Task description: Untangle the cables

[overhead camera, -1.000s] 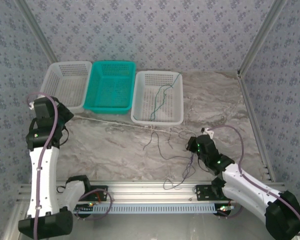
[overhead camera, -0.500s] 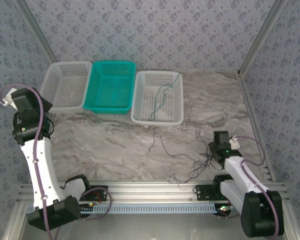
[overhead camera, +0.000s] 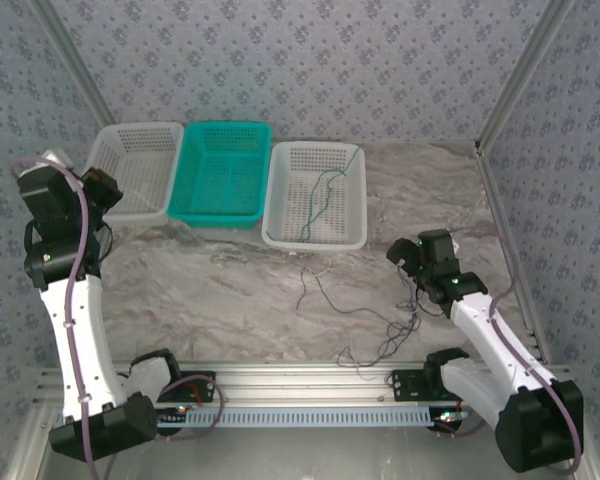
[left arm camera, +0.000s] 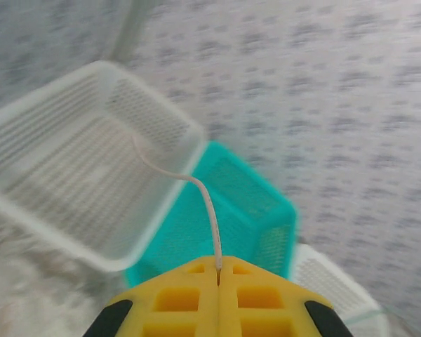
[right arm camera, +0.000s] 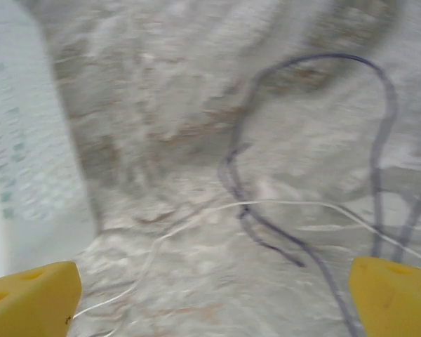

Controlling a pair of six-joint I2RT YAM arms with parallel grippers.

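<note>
My left gripper [overhead camera: 102, 188] hangs by the left white basket [overhead camera: 140, 127], shut on a whitish-cream cable [left arm camera: 209, 210]. In the left wrist view this cable rises from between the yellow fingers [left arm camera: 175, 295] and bends over into that basket [left arm camera: 56, 175]. A dark grey cable [overhead camera: 325, 292] lies in loose loops on the marble table [overhead camera: 210, 290], running to a tangle [overhead camera: 395, 340] by the right arm. My right gripper [overhead camera: 402, 252] hovers open [right arm camera: 210, 295] above a dark grey loop [right arm camera: 379, 140] and a thin whitish strand [right arm camera: 266, 205]. A green-teal cable [overhead camera: 325, 195] lies in the right white basket [overhead camera: 315, 146].
A teal basket [overhead camera: 225, 125] stands between the two white ones along the back; the left wrist view has it [left arm camera: 252, 203] just beyond the fingers. Patterned walls close in the left, back and right. A metal rail [overhead camera: 300, 375] runs along the near edge.
The left gripper has swung left and up to the left white basket with the whitish-cream cable, which no longer stretches taut across the table. The right gripper has moved right, then back.
</note>
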